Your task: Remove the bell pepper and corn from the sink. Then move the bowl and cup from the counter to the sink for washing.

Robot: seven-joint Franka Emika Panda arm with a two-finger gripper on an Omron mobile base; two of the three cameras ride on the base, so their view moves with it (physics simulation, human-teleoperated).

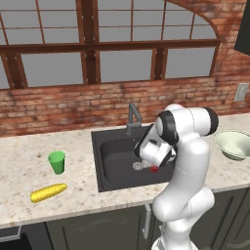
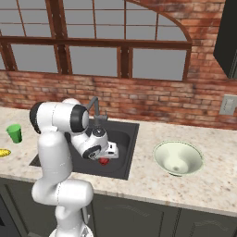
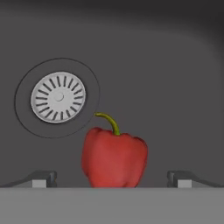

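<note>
Gripper [image 3: 112,178] spread wide, low inside the sink [image 1: 114,161], fingers either side of the pepper [image 3: 114,156] without touching it; pepper rests on the basin floor beside the drain [image 3: 58,97]; corn [image 1: 48,193] and cup [image 1: 56,162] on the counter [image 1: 29,166] left of the sink; bowl [image 2: 178,158] to its right.

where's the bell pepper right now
The bell pepper sits on the floor of the sink, right beside the round silver drain. In the hand view it stands between the tips of the open pincer.
</note>
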